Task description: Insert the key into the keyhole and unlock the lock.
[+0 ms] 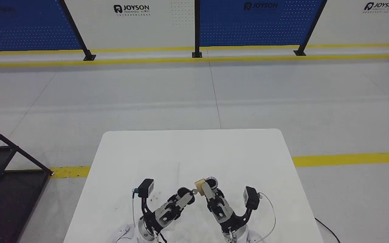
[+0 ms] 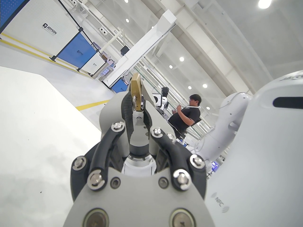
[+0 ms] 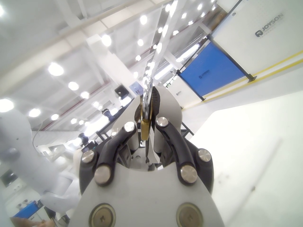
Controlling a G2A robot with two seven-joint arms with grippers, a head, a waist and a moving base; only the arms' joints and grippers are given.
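jaws tight on lock, part open at key [image 1: 192,192]

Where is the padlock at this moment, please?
In the top view, the brass padlock is clamped in the right gripper over the white table's near side, directly beside the left gripper.

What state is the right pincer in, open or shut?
Shut: the right pincer clamps the brass lock, with the silver shackle poking out beyond it.

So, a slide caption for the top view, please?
Right gripper holds the brass padlock above the white table; left gripper is part open at the key beside it.
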